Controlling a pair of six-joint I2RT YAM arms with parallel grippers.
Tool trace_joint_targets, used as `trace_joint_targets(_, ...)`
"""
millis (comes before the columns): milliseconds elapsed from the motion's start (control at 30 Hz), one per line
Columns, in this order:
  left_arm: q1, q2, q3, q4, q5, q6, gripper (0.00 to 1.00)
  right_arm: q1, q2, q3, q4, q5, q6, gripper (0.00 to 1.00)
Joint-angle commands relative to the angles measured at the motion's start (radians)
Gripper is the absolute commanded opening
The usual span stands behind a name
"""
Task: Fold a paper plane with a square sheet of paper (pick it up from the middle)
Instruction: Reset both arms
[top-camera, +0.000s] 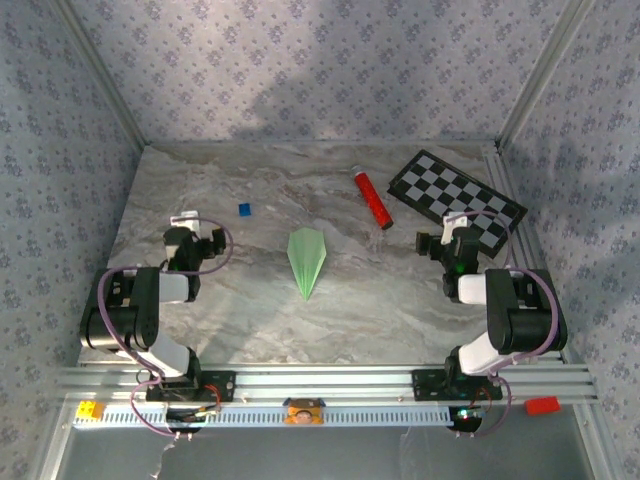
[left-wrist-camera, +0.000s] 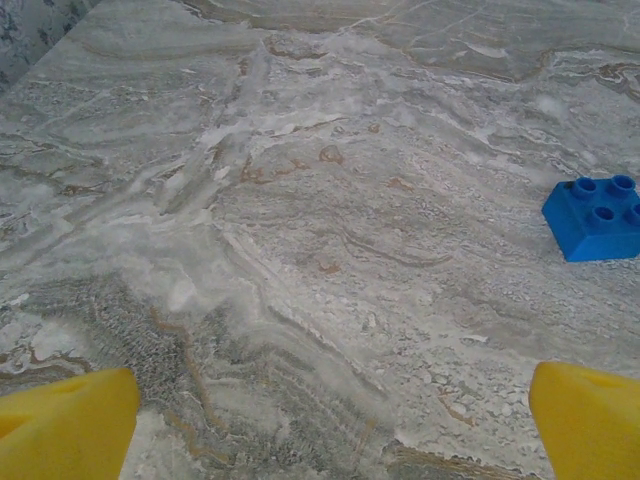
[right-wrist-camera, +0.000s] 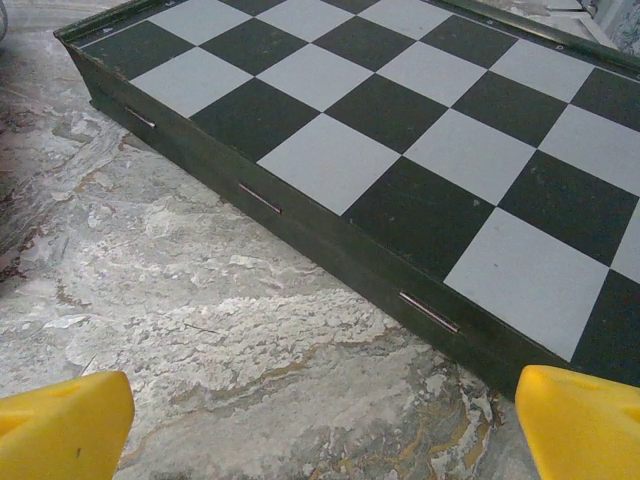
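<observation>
Tbl (top-camera: 380, 300): plane (top-camera: 306, 258), tube (top-camera: 372, 197), chkrboard (top-camera: 455, 195), blue brick (top-camera: 244, 209).

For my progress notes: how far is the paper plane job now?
Done: the green paper plane lies on the table as a narrow pointed dart with a centre crease. In hand: nothing; the left claw and right claw are open and empty, apart from it. Left: seemingly nothing more to fold.
</observation>
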Motion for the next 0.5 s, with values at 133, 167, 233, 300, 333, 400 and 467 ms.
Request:
trace_joint_targets(133,0.008,-0.007,0.018,0.024,0.022,0.014,1.0,-0.002,-0.003,0.016,0.02,0.02,0.015,1.0)
trace_joint_targets(167,0.007,-0.007,0.018,0.024,0.022,0.014,1.0,0.001,-0.003,0.014,0.02,0.023,0.012,1.0)
trace_joint_targets(233,0.008,-0.007,0.018,0.024,0.022,0.014,1.0,0.0,-0.004,0.016,0.019,0.021,0.012,1.0)
trace_joint_targets(300,0.006,-0.007,0.018,0.024,0.023,0.014,1.0,-0.001,-0.004,0.017,0.018,0.021,0.012,1.0)
trace_joint_targets(333,0.007,-0.007,0.018,0.024,0.022,0.014,1.0,0.001,-0.003,0.016,0.018,0.019,0.012,1.0)
trace_joint_targets(400,0.007,-0.007,0.018,0.024,0.022,0.014,1.0,0.001,-0.003,0.016,0.018,0.02,0.012,1.0)
trace_joint_targets(467,0.006,-0.007,0.018,0.024,0.022,0.014,1.0,-0.001,-0.003,0.016,0.018,0.02,0.012,1.0)
